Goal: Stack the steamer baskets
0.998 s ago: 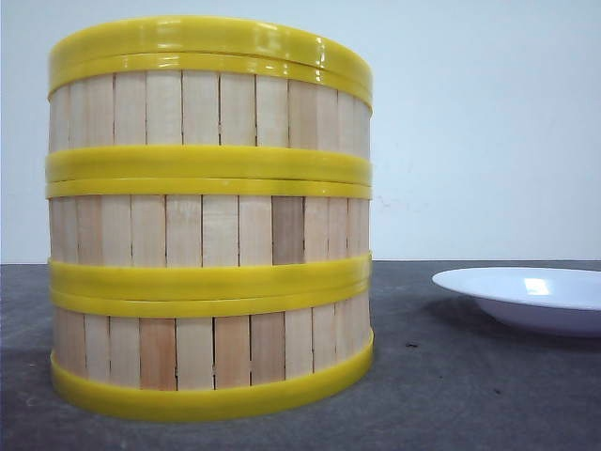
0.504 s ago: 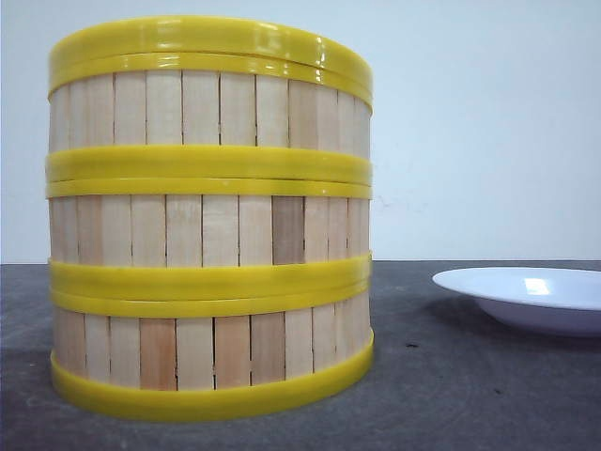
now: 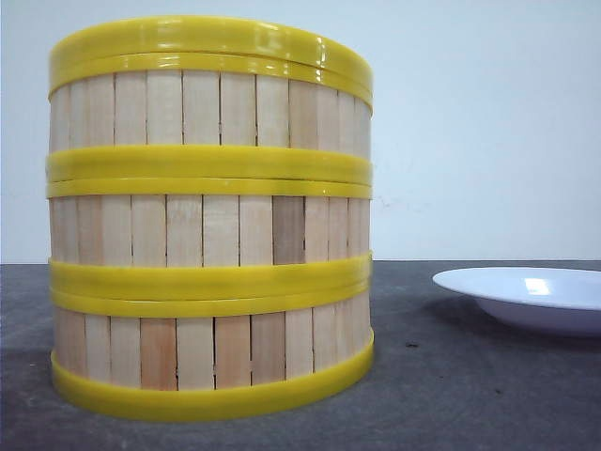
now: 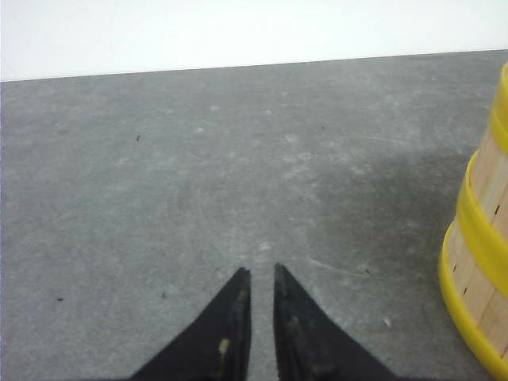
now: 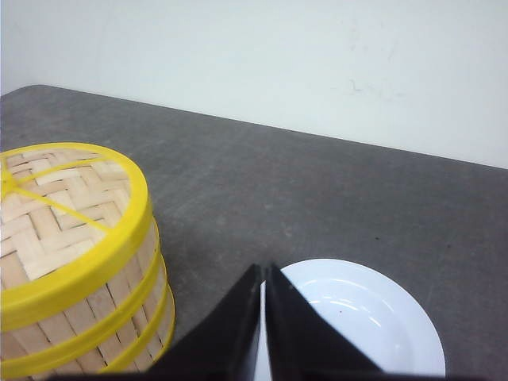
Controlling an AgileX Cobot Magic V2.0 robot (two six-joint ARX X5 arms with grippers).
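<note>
Three steamer baskets stand in one stack at the left of the front view: the top one [image 3: 208,108], the middle one [image 3: 208,230] and the bottom one [image 3: 211,352], yellow rims meeting. In the right wrist view the stack [image 5: 87,302] shows the top basket's woven lid. My left gripper [image 4: 259,270] hangs over bare table, away from the stack's edge [image 4: 484,262], its fingers almost together and holding nothing. My right gripper [image 5: 263,268] is shut and empty, between the stack and the white plate. Neither gripper shows in the front view.
A white plate [image 3: 526,296] lies on the dark grey table [image 3: 451,395] to the right of the stack, also seen under my right gripper as the plate [image 5: 373,317]. A white wall stands behind the table's far edge.
</note>
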